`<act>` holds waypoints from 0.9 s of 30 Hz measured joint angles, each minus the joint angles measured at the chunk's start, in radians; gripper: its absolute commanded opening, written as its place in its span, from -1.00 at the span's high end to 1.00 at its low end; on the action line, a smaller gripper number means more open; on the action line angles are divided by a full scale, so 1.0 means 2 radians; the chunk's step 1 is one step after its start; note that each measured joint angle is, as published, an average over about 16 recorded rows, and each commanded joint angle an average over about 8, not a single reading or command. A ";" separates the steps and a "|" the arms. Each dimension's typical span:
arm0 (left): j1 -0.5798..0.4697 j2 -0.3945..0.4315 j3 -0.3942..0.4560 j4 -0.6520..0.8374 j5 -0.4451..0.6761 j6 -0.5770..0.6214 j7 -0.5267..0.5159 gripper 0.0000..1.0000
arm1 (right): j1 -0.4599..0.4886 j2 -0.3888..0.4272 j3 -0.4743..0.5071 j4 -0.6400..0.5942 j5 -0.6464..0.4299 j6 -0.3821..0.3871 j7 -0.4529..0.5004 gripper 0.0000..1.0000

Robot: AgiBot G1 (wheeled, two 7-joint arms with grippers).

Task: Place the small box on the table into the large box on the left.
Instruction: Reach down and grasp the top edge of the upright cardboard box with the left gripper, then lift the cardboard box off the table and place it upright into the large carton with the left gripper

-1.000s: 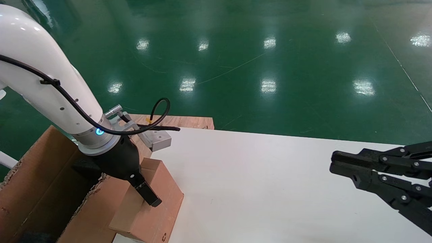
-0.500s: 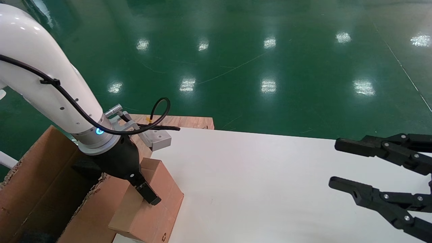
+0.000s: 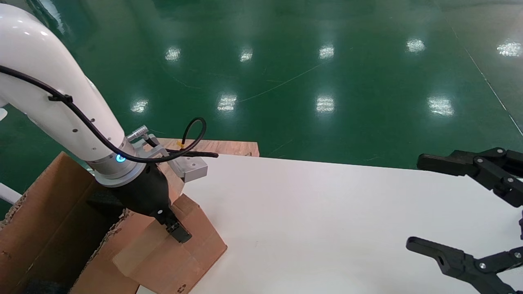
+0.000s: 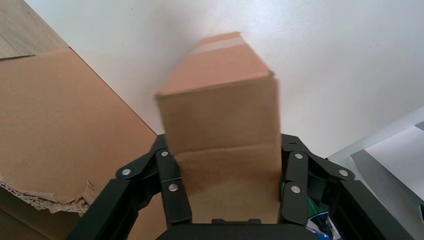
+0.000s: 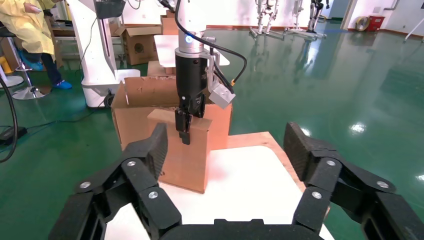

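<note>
the left gripper (image 3: 173, 230) and its arm cover part of the small box (image 3: 179, 255), whose near corner runs off the head view's lower edge. the large box (image 3: 36, 228) is cropped there too. only the right gripper (image 3: 443, 212) fingers show; its body lies past the edge.

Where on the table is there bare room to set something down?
The table is bare between the small box held by the left gripper and the open right gripper. It is crowded at its left edge, beside the large box.
</note>
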 measured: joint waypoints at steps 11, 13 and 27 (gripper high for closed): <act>-0.026 0.020 -0.019 0.027 0.010 -0.031 0.023 1.00 | 0.000 0.000 0.000 0.000 0.000 0.000 0.000 -1.00; -0.039 0.023 -0.029 0.038 0.011 -0.041 0.034 1.00 | 0.000 0.000 0.000 0.000 0.000 0.000 0.000 -1.00; -0.175 0.014 -0.097 0.163 0.016 -0.059 0.188 1.00 | 0.000 0.000 -0.001 0.000 0.000 0.000 -0.001 -1.00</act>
